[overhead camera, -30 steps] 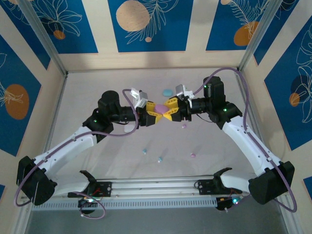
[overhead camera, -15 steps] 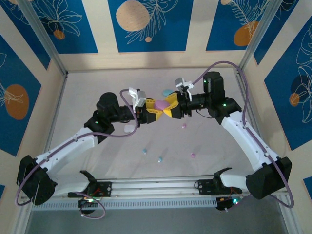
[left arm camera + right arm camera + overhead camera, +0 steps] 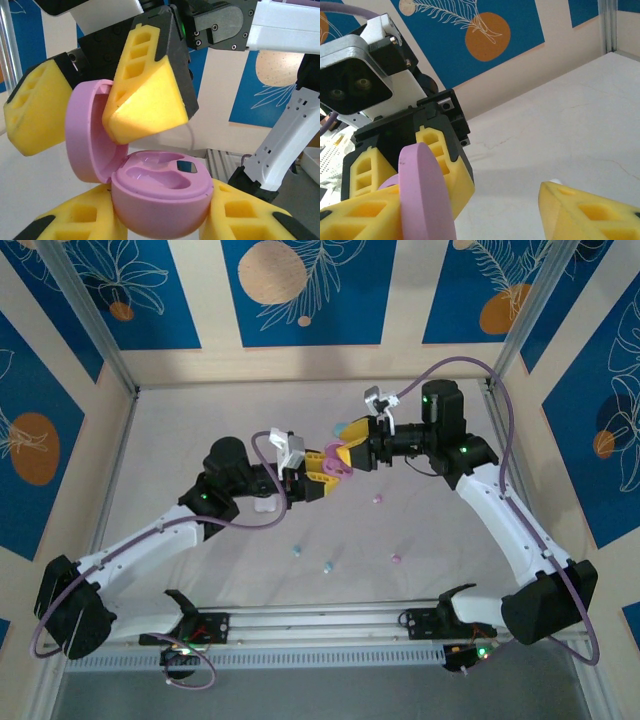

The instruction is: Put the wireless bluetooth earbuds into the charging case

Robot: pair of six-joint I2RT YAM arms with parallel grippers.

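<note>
Left gripper (image 3: 160, 220), bottom centre of the left wrist view: fingers clamped on the base of the pink case (image 3: 160, 192). Case is held off the table (image 3: 180, 420), wells facing up, both look empty. Lid (image 3: 85, 130) is hinged open and stands at the left of the base.

Right gripper (image 3: 348, 453), just right of centre in the top view: fingers spread, straddling the lid. One finger lies against it, the other is well clear, so no grip.

Earbuds are down on the table. Blue earbuds (image 3: 296, 551) sit lower centre, near each other. Pink earbuds (image 3: 377, 499) are right of centre, one just below the right gripper, the other lower right. Can't pick out the white ones.

My read: lid-open step is about done, nothing loaded yet. To do it well:
- Back the right fingers off along the lid's plane so they don't drag it shut.
- Left should hold the base level and firm.
- Take the nearer pink earbud by its sides.
- Line its shape up with the well before pressing.
</note>
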